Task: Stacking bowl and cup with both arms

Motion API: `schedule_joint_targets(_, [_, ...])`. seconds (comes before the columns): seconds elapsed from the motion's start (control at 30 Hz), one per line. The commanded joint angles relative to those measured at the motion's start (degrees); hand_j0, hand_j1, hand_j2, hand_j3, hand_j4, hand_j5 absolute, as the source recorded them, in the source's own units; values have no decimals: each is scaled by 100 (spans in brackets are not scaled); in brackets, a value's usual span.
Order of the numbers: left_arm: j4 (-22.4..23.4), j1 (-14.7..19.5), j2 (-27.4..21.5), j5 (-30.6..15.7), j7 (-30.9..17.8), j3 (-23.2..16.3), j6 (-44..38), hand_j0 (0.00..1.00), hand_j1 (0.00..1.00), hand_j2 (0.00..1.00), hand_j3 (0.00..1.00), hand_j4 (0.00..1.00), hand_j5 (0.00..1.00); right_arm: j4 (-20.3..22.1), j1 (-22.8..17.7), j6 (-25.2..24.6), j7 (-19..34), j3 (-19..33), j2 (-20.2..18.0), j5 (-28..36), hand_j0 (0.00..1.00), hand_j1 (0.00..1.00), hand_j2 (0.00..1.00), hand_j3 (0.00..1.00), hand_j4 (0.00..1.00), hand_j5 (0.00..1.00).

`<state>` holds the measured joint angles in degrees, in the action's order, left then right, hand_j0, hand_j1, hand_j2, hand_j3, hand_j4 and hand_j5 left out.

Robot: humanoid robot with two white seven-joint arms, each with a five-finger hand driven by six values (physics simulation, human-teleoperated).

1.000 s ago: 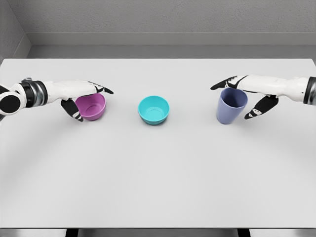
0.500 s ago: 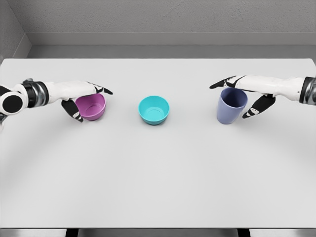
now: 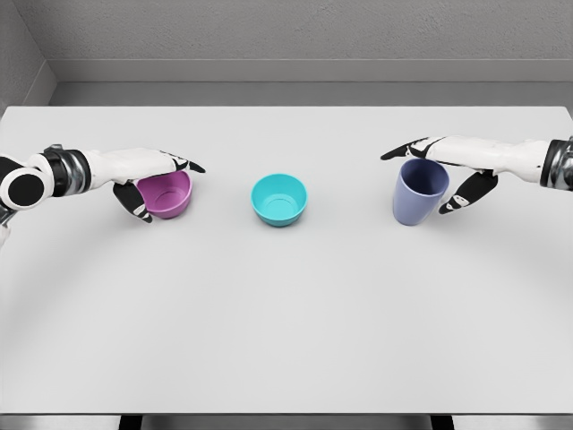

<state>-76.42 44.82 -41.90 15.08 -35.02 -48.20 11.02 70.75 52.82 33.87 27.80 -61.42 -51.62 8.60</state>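
Observation:
A purple bowl (image 3: 166, 194) rests on the white table (image 3: 286, 305) at the left. My left hand (image 3: 152, 184) is open around it, fingers stretched over its far rim and thumb (image 3: 136, 202) against its near-left wall. A teal bowl (image 3: 278, 198) stands alone at the middle. At the right is an upright blue-violet cup (image 3: 419, 192). My right hand (image 3: 439, 175) is open around the cup, fingers reaching over its far rim. Its thumb (image 3: 467, 193) hangs a small gap to the cup's right.
A grey wall (image 3: 286, 36) runs behind the table's far edge. The table's near edge lies along the bottom of the head view.
Both thumbs have drawn slightly in towards the purple bowl and the cup. The bowls and the cup have not moved.

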Motion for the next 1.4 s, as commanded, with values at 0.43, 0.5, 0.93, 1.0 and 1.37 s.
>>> schedule_joint_targets(0.43, [13,-18,6,66,2,3,-12,94,94,94,94,94,94,-114,0,-12,-2,-2,108,37,100,100,100,100,100,100])
schedule_joint_targets(0.5, [13,-26,6,66,2,12,-12,87,87,87,87,87,87,-114,0,-12,-2,-46,108,37,100,100,100,100,100,100])
schedule_joint_targets(0.93, [-40,-18,-2,66,2,74,-12,84,84,84,84,84,84,-185,0,-12,-2,-81,126,37,100,100,100,100,100,100])
schedule_joint_targets(1.0, [-66,0,-11,57,2,109,-12,83,83,83,83,83,83,-220,0,-12,-2,-81,134,37,100,100,100,100,100,100])
schedule_joint_targets(1.37, [-295,70,-2,57,2,109,-12,83,83,83,83,83,83,-299,0,-12,-2,-116,187,28,100,100,100,100,100,100])
